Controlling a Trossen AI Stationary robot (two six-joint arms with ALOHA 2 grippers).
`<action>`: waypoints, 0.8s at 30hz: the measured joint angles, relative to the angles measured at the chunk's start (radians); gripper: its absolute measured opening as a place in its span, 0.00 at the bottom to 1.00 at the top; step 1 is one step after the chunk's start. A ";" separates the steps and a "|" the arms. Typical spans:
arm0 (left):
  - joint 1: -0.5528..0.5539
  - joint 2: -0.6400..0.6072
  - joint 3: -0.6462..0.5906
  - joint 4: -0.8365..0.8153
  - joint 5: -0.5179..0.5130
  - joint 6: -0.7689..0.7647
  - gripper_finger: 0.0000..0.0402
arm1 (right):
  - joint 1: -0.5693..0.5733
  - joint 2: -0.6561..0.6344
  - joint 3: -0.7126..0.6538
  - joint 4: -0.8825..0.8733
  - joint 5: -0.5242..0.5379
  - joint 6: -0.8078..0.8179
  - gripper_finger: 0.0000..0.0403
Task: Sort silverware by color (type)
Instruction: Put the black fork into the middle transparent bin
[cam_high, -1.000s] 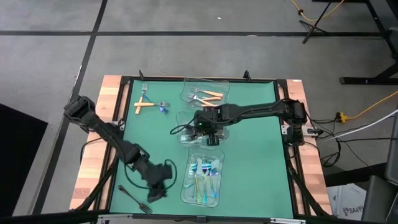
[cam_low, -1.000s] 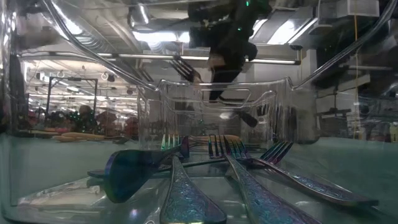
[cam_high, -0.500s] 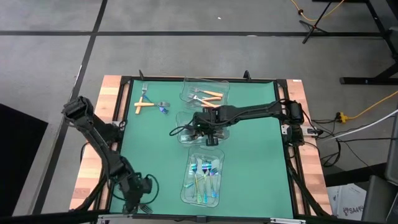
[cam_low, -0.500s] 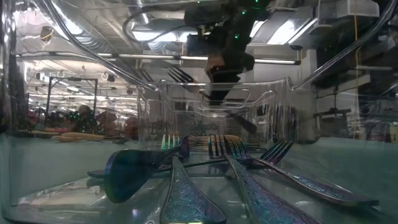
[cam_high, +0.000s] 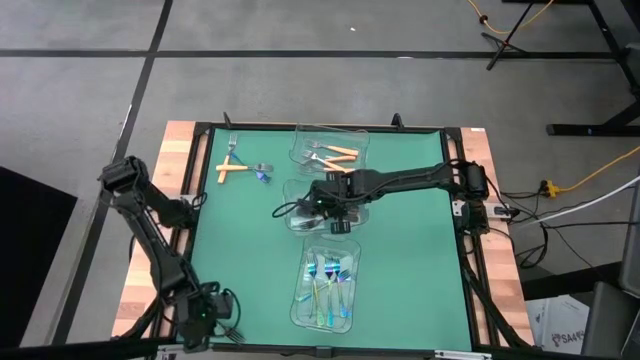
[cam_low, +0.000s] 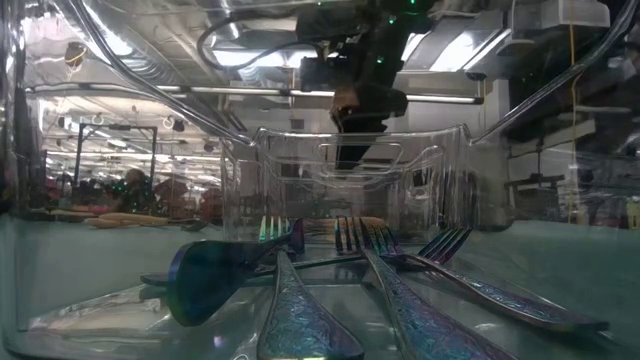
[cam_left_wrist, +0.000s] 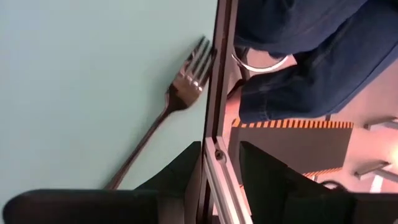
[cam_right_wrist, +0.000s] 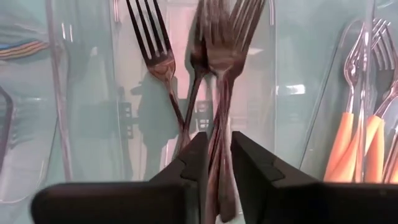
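Observation:
My left gripper (cam_high: 205, 316) (cam_left_wrist: 221, 168) hangs open at the table's near-left corner. A loose dark fork (cam_left_wrist: 180, 93) (cam_high: 228, 333) lies flat on the mat just beyond its fingers, along the table's edge rail. My right gripper (cam_high: 337, 210) (cam_right_wrist: 219, 155) hovers over the middle clear container (cam_high: 296, 222), fingers slightly apart. Below the gap, a dark fork (cam_right_wrist: 231, 43) lies among other dark forks (cam_right_wrist: 152, 43). Orange-handled forks (cam_high: 335, 152) lie in the far container. Iridescent forks (cam_high: 328, 285) (cam_low: 400, 300) lie in the near one.
Two crossed orange-handled forks (cam_high: 231, 166) and a small blue piece (cam_high: 263, 176) lie loose at the mat's far left. A person in blue jeans (cam_left_wrist: 298, 68) stands just past the near-left edge rail (cam_left_wrist: 214, 124). The mat's right side (cam_high: 410, 260) shows bare green.
My left arm has swung from beside the near container toward the table's near-left corner and come down by the loose dark fork. My right gripper has opened slightly over the middle container. The dark fork that slanted out from it in the low view no longer shows there.

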 joint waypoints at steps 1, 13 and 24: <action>-0.005 0.000 0.000 -0.001 -0.001 0.002 0.25 | 0.000 0.000 0.000 -0.001 0.000 0.000 0.16; -0.042 0.096 0.000 -0.016 -0.104 0.145 0.25 | 0.000 0.000 0.000 -0.001 -0.001 0.000 0.18; -0.041 0.210 0.000 -0.012 -0.127 0.284 0.25 | 0.000 0.000 0.000 -0.001 -0.001 0.000 0.18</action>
